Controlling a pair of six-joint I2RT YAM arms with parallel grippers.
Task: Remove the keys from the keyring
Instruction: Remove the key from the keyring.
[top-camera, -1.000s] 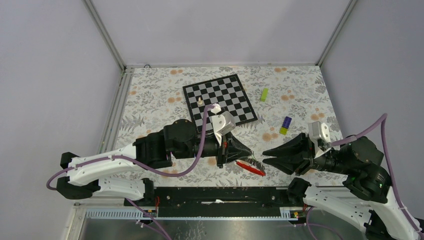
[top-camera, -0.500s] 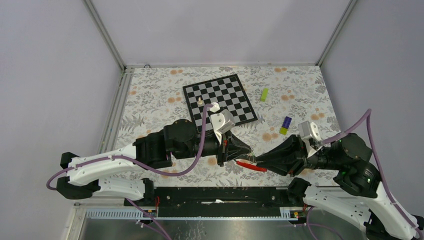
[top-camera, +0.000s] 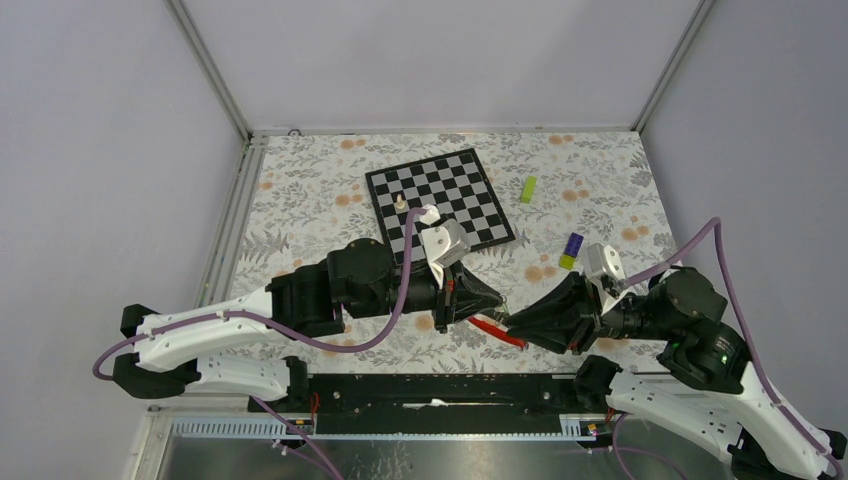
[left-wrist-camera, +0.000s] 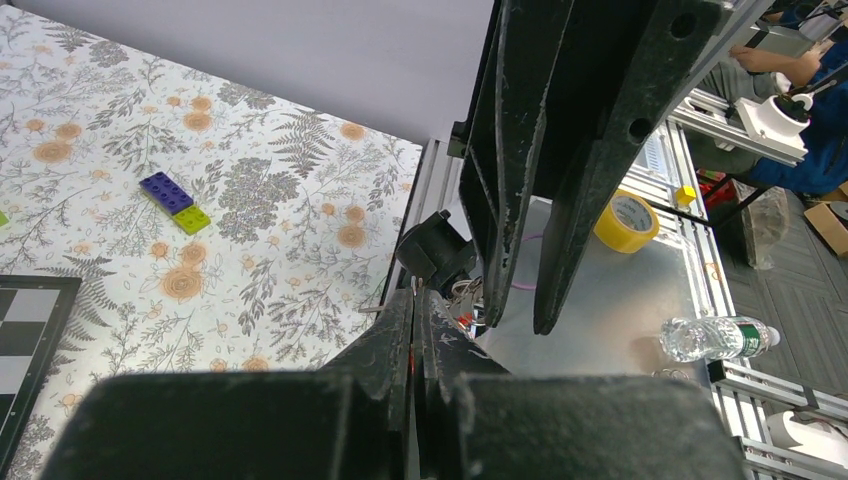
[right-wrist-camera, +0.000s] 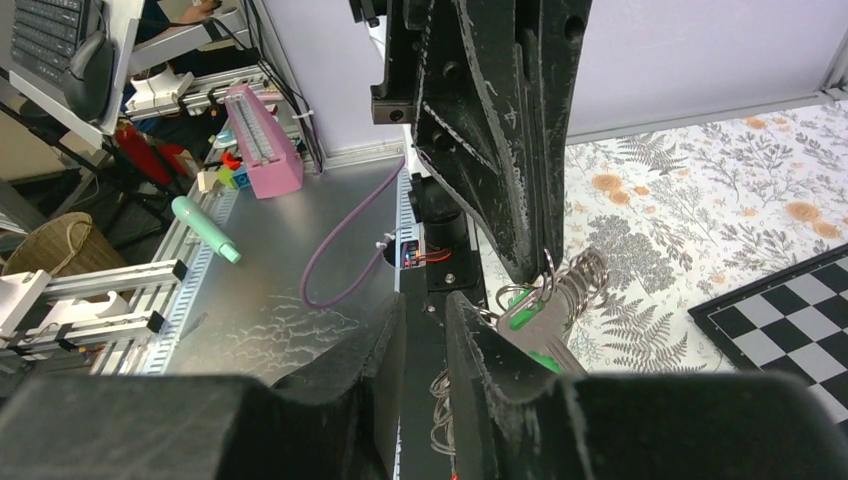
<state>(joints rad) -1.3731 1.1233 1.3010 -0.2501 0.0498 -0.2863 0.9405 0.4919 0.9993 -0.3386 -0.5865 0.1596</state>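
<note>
left gripper (right-wrist-camera: 530, 265) – jaws pinched on keyring (right-wrist-camera: 548, 282) | right gripper (right-wrist-camera: 425, 308) – narrowly spread, empty | keys (right-wrist-camera: 535, 335) hang just beside its jaws | bring one key between them, then close

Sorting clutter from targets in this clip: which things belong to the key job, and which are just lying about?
Job: keys, keyring, left gripper holding it, right gripper.
Lying about: chessboard, chess piece, green block, purple-and-yellow block.

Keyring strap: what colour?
The strap is red; the top external view shows it best.
</note>
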